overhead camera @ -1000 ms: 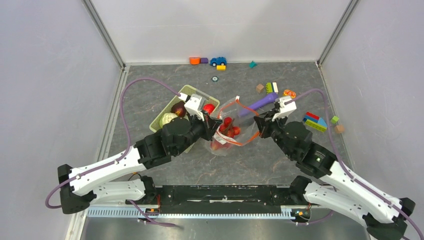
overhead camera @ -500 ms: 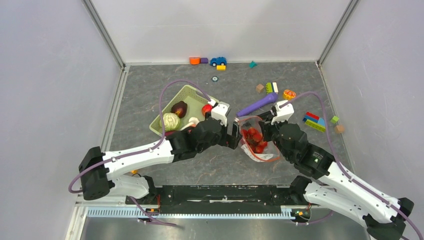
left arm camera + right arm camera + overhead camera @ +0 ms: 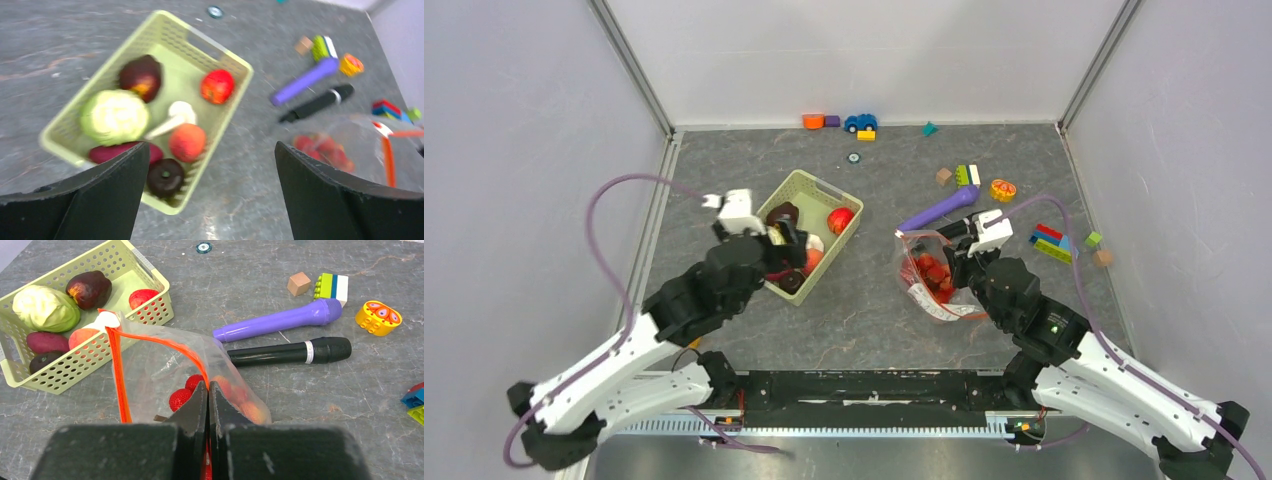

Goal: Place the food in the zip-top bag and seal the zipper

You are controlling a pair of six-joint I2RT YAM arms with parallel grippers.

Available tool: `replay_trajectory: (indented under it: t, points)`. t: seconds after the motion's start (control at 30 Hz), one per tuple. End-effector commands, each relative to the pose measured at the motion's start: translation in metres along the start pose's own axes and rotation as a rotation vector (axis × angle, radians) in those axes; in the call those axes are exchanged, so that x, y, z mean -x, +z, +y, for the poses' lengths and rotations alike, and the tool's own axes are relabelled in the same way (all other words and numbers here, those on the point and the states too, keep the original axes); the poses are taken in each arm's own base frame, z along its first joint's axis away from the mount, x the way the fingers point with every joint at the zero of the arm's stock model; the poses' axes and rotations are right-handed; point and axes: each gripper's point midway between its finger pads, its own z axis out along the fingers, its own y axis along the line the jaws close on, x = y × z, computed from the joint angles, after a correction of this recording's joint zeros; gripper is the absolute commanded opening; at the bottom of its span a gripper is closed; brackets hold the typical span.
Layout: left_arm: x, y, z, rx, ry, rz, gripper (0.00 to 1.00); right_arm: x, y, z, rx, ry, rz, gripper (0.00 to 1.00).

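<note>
Hiding some basket (image 3: 820, 186) food (image 3: 840, 219), left tool (image 3: 211, 147) gapes; right tool (image 3: 207, 387) pinches zip-top bag (image 3: 155, 370).

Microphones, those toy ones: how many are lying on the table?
2. The purple microphone lies just past the bag; the black microphone lies alongside it, closer to the bag. None seems hidden.

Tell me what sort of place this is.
Most likely a robot lab's walled test cell: plain pale panels box in a grey tabletop, the left arm and right arm are bolted to a rail at its near edge, and toy fruit sits in a green basket.
</note>
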Motion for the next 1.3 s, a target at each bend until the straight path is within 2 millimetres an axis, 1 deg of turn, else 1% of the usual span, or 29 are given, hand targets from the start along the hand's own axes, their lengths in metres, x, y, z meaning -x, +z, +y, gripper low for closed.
replay_trajectory:
  t: [0.0,0.07,0.2,0.27,0.43,0.57,0.67,0.73,0.8,0.87,0.93,1.07,1.13,1.27]
  points:
    - [-0.018,-0.001,0.065,0.213,-0.044,0.019,1.00,0.008,0.004,0.005,0.027,-0.009,-0.044,0.00]
    - [-0.021,0.008,0.071,0.225,-0.074,0.032,1.00,0.005,0.005,0.007,0.034,-0.014,-0.037,0.00]
    - [-0.029,0.040,0.076,0.234,-0.098,0.095,1.00,-0.002,0.008,0.007,0.033,-0.031,-0.023,0.00]
    - [-0.032,0.055,0.076,0.241,-0.084,0.144,1.00,-0.004,0.009,0.009,0.040,-0.036,-0.016,0.00]
    - [-0.020,0.088,0.081,0.249,-0.033,0.159,1.00,-0.007,0.009,0.007,0.035,-0.044,-0.012,0.00]
    - [-0.014,0.118,0.078,0.195,-0.044,0.174,1.00,-0.006,0.009,0.008,0.042,-0.050,-0.010,0.00]
    - [-0.017,0.139,0.081,0.188,-0.048,0.216,1.00,-0.008,0.009,0.007,0.038,-0.055,-0.007,0.00]
    - [-0.021,0.148,0.084,0.205,-0.043,0.253,1.00,-0.010,0.009,0.008,0.045,-0.053,-0.002,0.00]
    - [-0.024,0.148,0.091,0.252,-0.019,0.296,1.00,-0.008,0.008,0.008,0.047,-0.058,-0.006,0.00]
    - [-0.021,0.142,0.105,0.329,0.004,0.288,1.00,-0.008,0.008,0.005,0.032,-0.060,-0.009,0.00]
    - [-0.015,0.131,0.119,0.400,0.023,0.261,1.00,-0.011,0.008,0.005,0.030,-0.059,-0.005,0.00]
    - [-0.011,0.110,0.137,0.486,0.052,0.223,1.00,-0.012,0.010,0.005,0.028,-0.069,0.002,0.00]
    - [-0.016,0.106,0.146,0.519,0.067,0.222,1.00,-0.014,0.011,0.005,0.028,-0.070,0.009,0.00]
    - [-0.039,0.107,0.153,0.541,0.051,0.289,1.00,-0.015,0.012,0.006,0.032,-0.079,0.017,0.00]
